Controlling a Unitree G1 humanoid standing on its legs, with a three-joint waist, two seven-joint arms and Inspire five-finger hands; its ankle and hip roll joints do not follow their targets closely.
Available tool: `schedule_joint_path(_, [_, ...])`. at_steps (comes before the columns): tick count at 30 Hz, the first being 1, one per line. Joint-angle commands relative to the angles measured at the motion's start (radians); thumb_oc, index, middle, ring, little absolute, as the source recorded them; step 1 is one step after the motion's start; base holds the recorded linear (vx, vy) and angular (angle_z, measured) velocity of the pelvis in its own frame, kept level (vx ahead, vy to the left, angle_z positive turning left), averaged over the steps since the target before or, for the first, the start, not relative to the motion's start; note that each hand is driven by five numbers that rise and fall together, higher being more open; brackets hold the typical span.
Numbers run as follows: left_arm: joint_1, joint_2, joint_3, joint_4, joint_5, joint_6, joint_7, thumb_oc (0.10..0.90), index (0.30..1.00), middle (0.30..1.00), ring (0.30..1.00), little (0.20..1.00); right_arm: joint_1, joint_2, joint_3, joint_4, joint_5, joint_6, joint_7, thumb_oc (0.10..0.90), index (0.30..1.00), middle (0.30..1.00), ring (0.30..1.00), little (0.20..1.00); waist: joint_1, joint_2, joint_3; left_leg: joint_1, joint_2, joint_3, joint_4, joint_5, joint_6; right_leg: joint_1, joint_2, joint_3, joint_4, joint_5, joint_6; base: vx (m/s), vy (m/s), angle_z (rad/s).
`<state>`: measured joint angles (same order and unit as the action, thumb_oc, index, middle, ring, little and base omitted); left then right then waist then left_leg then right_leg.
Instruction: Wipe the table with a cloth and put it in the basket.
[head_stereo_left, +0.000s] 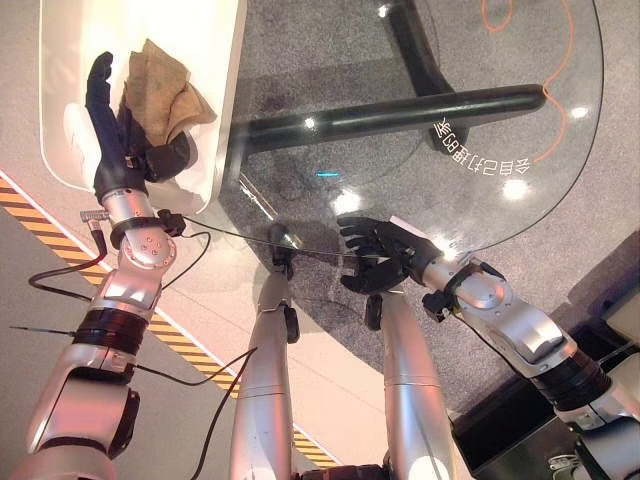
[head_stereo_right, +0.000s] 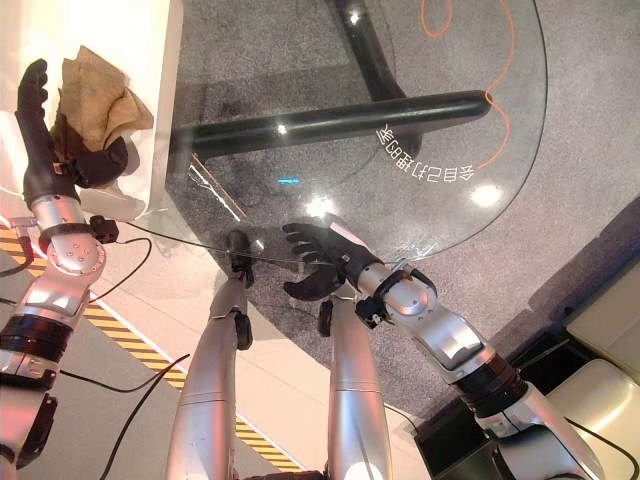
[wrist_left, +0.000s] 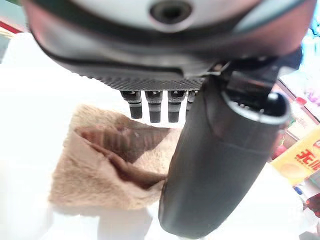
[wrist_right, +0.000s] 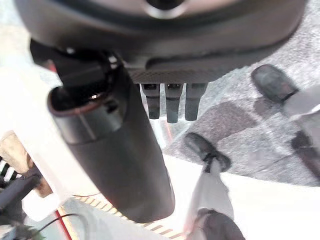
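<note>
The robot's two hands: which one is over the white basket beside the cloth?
The left hand, fingers straight, over the white basket beside the tan cloth. The right hand is open over the glass table.

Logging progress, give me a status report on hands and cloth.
Left hand open over white basket. Tan cloth lying inside, released. Right hand open on glass table. Nothing in the way.

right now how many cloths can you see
1: a tan cloth crumpled in the white basket, beside the open left hand. More could be hidden beneath it.
</note>
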<state>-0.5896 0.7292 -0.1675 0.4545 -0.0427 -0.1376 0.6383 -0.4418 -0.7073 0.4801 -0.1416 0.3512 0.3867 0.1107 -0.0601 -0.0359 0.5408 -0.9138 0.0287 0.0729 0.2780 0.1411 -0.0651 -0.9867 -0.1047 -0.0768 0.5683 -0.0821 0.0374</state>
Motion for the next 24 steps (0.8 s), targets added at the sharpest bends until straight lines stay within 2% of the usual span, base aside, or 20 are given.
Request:
schedule_joint_path(1, [0.053, 0.063, 0.124, -0.100, 0.068, -0.048, 0.032, 0.800, 0.900, 0.900, 0.900, 0.900, 0.111, 0.002, -0.049, -0.120, -0.033, -0.046, 0.048, 0.800, 0.900, 0.900, 0.900, 0.900, 0.007, 0.010, -0.021, 0.055, -0.081, 0.049, 0.117, -0.162, 0.021, 0.114, 0.050, -0.052, -0.217, 0.088, 0.034, -0.06, -0.107, 0.04])
schedule_joint_path(3, [0.095, 0.066, 0.142, -0.136, 0.076, -0.034, 0.033, 0.800, 0.900, 0.900, 0.900, 0.900, 0.135, 0.007, -0.056, -0.130, -0.028, -0.056, 0.050, 0.800, 0.900, 0.900, 0.900, 0.900, 0.011, 0.009, -0.021, 0.087, -0.083, 0.046, 0.104, -0.160, 0.019, 0.149, 0.052, -0.059, -0.224, 0.083, 0.032, -0.06, -0.100, 0.04])
schedule_joint_path(7, [0.163, 0.069, 0.170, -0.180, 0.067, -0.045, 0.028, 0.800, 0.900, 0.900, 0.900, 0.900, 0.181, 0.017, -0.065, -0.130, -0.041, -0.077, 0.055, 0.800, 0.900, 0.900, 0.900, 0.900, 0.020, 0.006, -0.021, 0.153, -0.083, 0.039, 0.074, -0.153, 0.013, 0.221, 0.053, -0.074, -0.240, 0.074, 0.031, -0.07, -0.110, 0.02])
schedule_joint_path(12, [0.230, 0.061, 0.189, -0.178, 0.002, -0.084, -0.004, 0.800, 0.900, 0.900, 0.900, 0.900, 0.234, 0.030, -0.074, -0.075, -0.061, -0.123, 0.056, 0.800, 0.900, 0.900, 0.900, 0.900, 0.030, 0.011, -0.021, 0.256, -0.081, 0.026, 0.028, -0.141, 0.006, 0.319, 0.056, -0.086, -0.259, 0.060, 0.031, -0.06, -0.099, 0.04])
schedule_joint_path(17, [0.328, 0.035, 0.186, -0.196, -0.013, -0.063, -0.144, 0.800, 0.900, 0.900, 0.900, 0.900, 0.299, 0.037, -0.100, -0.025, -0.091, -0.148, 0.082, 0.800, 0.900, 0.900, 0.900, 0.900, 0.038, 0.015, -0.021, 0.382, -0.081, 0.013, -0.022, -0.128, -0.002, 0.443, 0.060, -0.089, -0.291, 0.052, 0.032, -0.03, -0.092, -0.02])
schedule_joint_path(19, [0.414, -0.009, 0.168, -0.228, -0.064, -0.048, -0.226, 0.800, 0.900, 0.900, 0.900, 0.900, 0.350, 0.045, -0.120, 0.027, -0.095, -0.176, 0.086, 0.800, 0.900, 0.900, 0.900, 0.900, 0.045, 0.020, -0.021, 0.471, -0.080, 0.002, -0.050, -0.125, -0.006, 0.532, 0.059, -0.088, -0.308, 0.041, 0.033, -0.03, -0.100, -0.05])
schedule_joint_path(23, [0.499, -0.056, 0.127, -0.203, -0.181, -0.039, -0.360, 0.800, 0.900, 0.900, 0.900, 0.900, 0.408, 0.091, -0.136, 0.131, -0.087, -0.226, 0.074, 0.800, 0.900, 0.900, 0.900, 0.900, 0.047, 0.024, -0.021, 0.594, -0.073, -0.013, -0.097, -0.120, -0.012, 0.658, 0.059, -0.088, -0.335, 0.028, 0.030, -0.01, -0.084, 0.00])
schedule_joint_path(24, [0.502, -0.058, 0.125, -0.201, -0.185, -0.039, -0.363, 0.800, 0.900, 0.900, 0.900, 0.900, 0.408, 0.094, -0.136, 0.137, -0.087, -0.228, 0.072, 0.800, 0.900, 0.900, 0.900, 0.900, 0.047, 0.025, -0.021, 0.599, -0.073, -0.013, -0.101, -0.116, -0.013, 0.663, 0.059, -0.088, -0.340, 0.032, 0.030, 0.03, -0.089, -0.02])
